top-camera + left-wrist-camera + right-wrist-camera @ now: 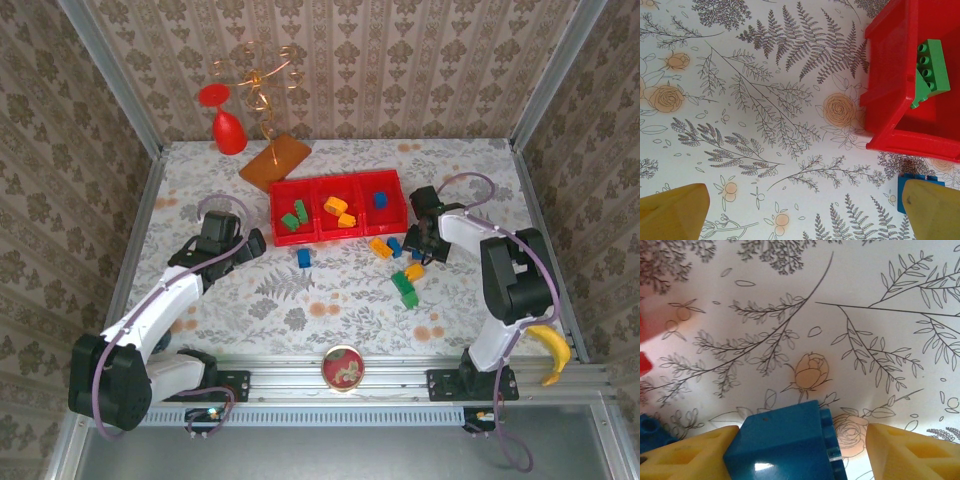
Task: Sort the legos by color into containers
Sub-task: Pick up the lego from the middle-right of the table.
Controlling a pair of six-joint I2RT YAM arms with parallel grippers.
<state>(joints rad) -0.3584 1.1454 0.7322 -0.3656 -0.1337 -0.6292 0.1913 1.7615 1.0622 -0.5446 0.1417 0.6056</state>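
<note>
Sitting between right jaws | blue lego [782,440] | touching one only

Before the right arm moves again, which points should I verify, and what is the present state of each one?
1. Blue brick between the right gripper's fingers: ok.
2. Both fingers pressing the brick: not ok, a gap shows at one finger.
3. Brick lifted off the table: cannot tell.
4. Blue compartment of the red tray has room: ok, one sorted brick lies inside.
5. Left gripper open and away from the right arm: ok.
</note>
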